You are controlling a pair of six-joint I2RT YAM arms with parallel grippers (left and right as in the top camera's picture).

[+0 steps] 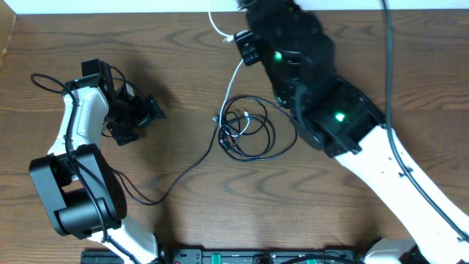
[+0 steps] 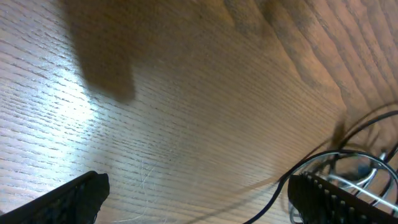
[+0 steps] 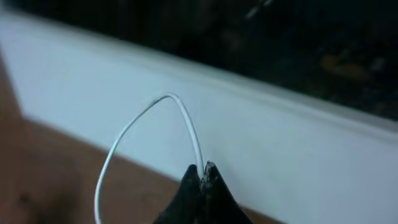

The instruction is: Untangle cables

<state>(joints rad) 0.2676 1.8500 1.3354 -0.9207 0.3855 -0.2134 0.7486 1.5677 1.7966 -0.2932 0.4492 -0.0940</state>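
A tangle of black cables (image 1: 248,129) lies coiled at the table's middle, and one black strand (image 1: 183,174) trails down-left from it. The white cable (image 1: 234,82) rises out of the tangle toward the far edge. My right gripper (image 1: 238,38) is shut on that white cable, which bends in a loop (image 3: 166,98) above the closed fingertips (image 3: 203,169). My left gripper (image 1: 138,114) stands open on the left, well clear of the tangle. In the left wrist view its wide-apart gripper (image 2: 202,202) holds nothing; a black cable (image 2: 281,190) passes by the right finger (image 2: 336,199).
A white wall (image 3: 280,143) borders the table's far edge just behind the right gripper. A thick black arm cord (image 1: 45,81) loops beside the left arm. The right arm (image 1: 344,125) spans the table's right side. A dark rail (image 1: 256,257) runs along the front edge.
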